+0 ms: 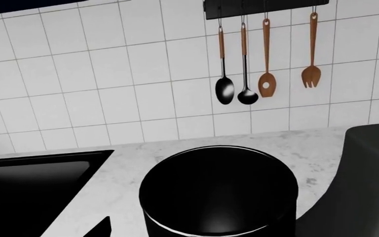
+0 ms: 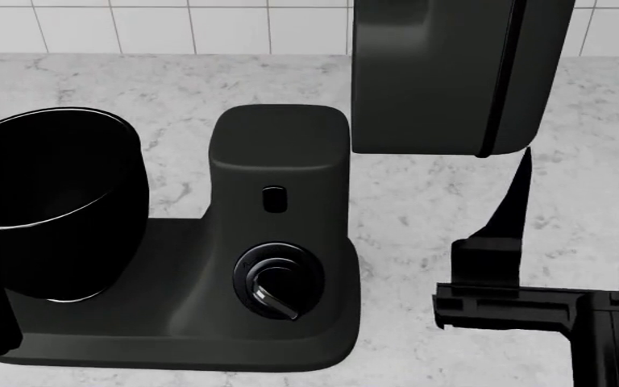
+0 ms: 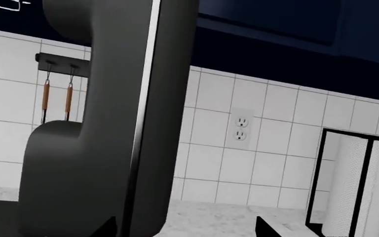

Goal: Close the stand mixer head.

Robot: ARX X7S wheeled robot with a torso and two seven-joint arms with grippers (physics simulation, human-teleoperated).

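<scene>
The stand mixer head (image 2: 438, 76) is a matte dark-grey block with a thin black seam band. It is tilted up above the upright column (image 2: 277, 161) with its dial knob (image 2: 275, 286). In the right wrist view the head (image 3: 104, 128) fills the left side, close in front. My right gripper (image 2: 580, 242) is open and empty, just right of and below the head; its fingertips (image 3: 107, 228) show wide apart. My left gripper (image 1: 186, 233) is open right in front of the glossy black bowl (image 1: 219, 192). The whisk is hidden.
The bowl (image 2: 51, 210) sits on the mixer base (image 2: 180, 330) on a marble counter (image 2: 428, 210). A black sink (image 1: 31, 182) lies beside the bowl. Utensils (image 1: 246, 74) hang on the tiled wall. A wall outlet (image 3: 241, 127) and a white paper towel roll stand to the right.
</scene>
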